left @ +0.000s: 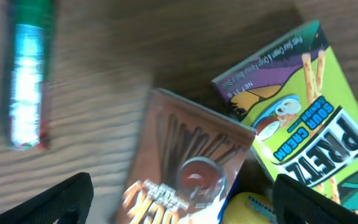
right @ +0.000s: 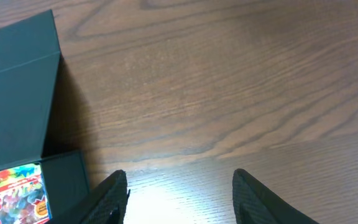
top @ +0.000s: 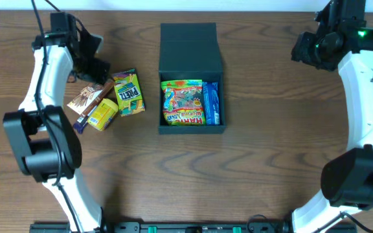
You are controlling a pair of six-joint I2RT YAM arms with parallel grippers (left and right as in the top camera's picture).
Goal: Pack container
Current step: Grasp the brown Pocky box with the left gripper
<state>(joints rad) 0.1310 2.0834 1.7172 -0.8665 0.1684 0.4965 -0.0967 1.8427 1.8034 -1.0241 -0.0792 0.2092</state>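
Observation:
The dark teal container (top: 191, 128) stands open at the table's middle, its lid (top: 190, 48) laid back behind it. Inside lie a colourful gummy bag (top: 182, 101) and a blue packet (top: 212, 103). Left of it are a green Pretz box (top: 129, 92), a brown Pocky packet (top: 88, 97) and a yellow packet (top: 103, 114). My left gripper (left: 179, 202) is open just above the brown Pocky packet (left: 185, 168), with the Pretz box (left: 303, 118) to its right. My right gripper (right: 179, 196) is open and empty over bare wood right of the container (right: 17, 106).
A green-and-silver wrapped stick (left: 27, 74) lies on the wood left of the Pocky packet in the left wrist view. A dark purple bar (top: 81, 121) pokes out beside the yellow packet. The table is brown wood.

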